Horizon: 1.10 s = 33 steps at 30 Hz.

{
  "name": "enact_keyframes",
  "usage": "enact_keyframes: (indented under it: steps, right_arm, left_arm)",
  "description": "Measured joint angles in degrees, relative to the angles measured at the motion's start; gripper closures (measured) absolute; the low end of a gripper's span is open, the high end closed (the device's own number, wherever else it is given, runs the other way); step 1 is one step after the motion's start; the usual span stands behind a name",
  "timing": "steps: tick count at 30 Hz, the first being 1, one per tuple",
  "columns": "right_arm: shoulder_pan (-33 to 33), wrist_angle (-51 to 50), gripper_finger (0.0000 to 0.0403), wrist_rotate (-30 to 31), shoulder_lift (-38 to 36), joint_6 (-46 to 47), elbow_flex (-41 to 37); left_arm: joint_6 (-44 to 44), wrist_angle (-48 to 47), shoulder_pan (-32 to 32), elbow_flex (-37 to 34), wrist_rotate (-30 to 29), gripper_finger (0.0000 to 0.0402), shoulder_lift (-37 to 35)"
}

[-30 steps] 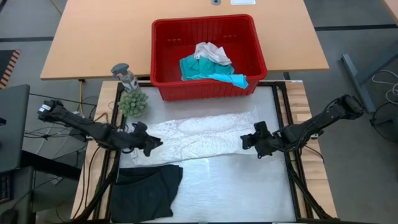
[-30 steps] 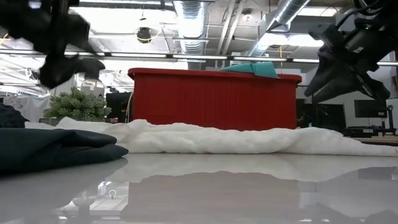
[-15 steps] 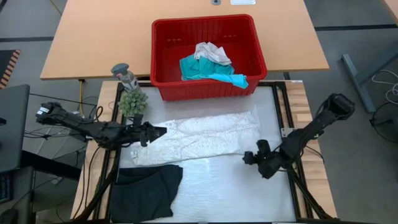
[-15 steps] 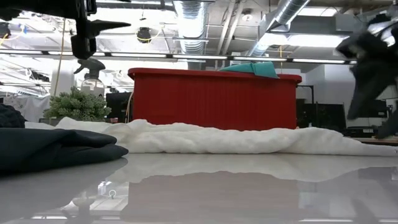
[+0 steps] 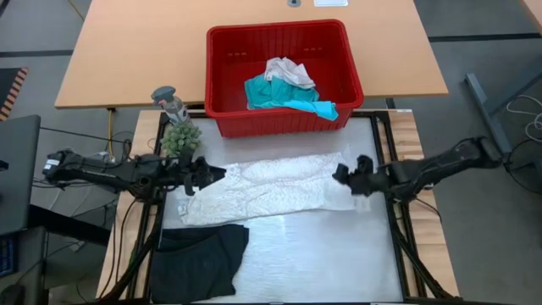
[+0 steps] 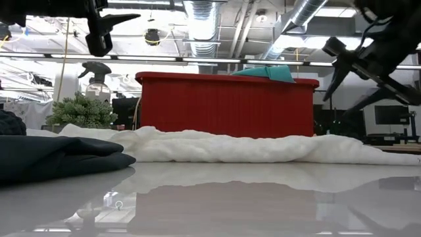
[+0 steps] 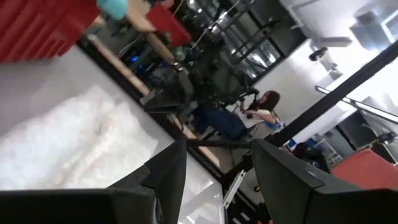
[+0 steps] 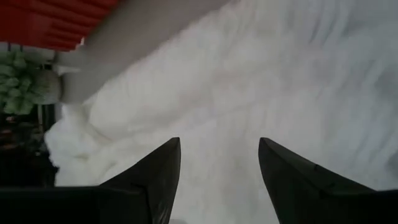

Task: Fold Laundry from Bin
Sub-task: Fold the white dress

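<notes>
Laundry lies in two places. We see a white lacy cloth (image 5: 271,188) spread flat across the middle of the table (image 5: 339,254), a black garment (image 5: 199,261) bunched at the near left corner, and a teal piece (image 5: 284,95) with a white one (image 5: 288,71) inside the red bin (image 5: 279,38), which stands at the far edge of the table.

Our left arm reaches in high from the left, stretched almost level, and its left gripper (image 5: 203,175) hovers above the left end of the white cloth. In the low view it hangs well clear of the table, near the top of the picture (image 6: 105,29). Its fingers (image 7: 165,180) stand apart with nothing between them.

Our right arm comes in from the right, sloping down toward the table, and its right gripper (image 5: 345,174) sits over the right end of the white cloth. Its fingers (image 8: 163,171) are spread wide, the lacy cloth filling the view beyond them, and they hold nothing.

A small green plant (image 5: 180,140) and a spray bottle (image 5: 170,101) stand at the far left, just beside the bin. A person (image 7: 264,109) sits in the room beyond the table.
</notes>
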Motion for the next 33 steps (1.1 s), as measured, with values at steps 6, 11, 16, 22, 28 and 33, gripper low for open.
enact_keyframes:
  steps: [6, 11, 16, 22, 28, 33]
  right_arm:
    - [-15.21, -5.97, 0.0163, -16.58, -7.33, -20.06, 0.0]
    - [-22.32, -6.97, 0.0163, -25.2, -6.9, -35.62, 0.02]
    - [-25.92, -5.56, 0.016, -23.76, -2.57, -45.75, 0.02]
    - [-28.47, -7.21, 0.0148, -23.78, 4.42, -47.24, 0.02]
    - [-28.33, -4.6, 0.0132, -25.09, 11.37, -49.55, 0.02]
    - [-28.33, 0.75, 0.013, -26.66, 17.47, -51.81, 0.02]
  left_arm:
    - [2.95, 0.08, 5.17, 1.15, 3.15, 0.023, -3.4]
    - [-1.08, -0.21, 7.74, 1.21, 2.17, 0.023, -3.49]
    - [-0.43, -0.24, 9.05, 1.23, -0.59, 0.023, -3.5]
    - [1.62, -0.59, 9.06, 1.23, -6.03, 0.023, -3.51]
    - [2.15, -2.71, 9.46, 1.23, -9.57, 0.023, -2.85]
    - [-1.49, -5.93, 11.16, 1.25, -9.79, 0.023, -0.83]
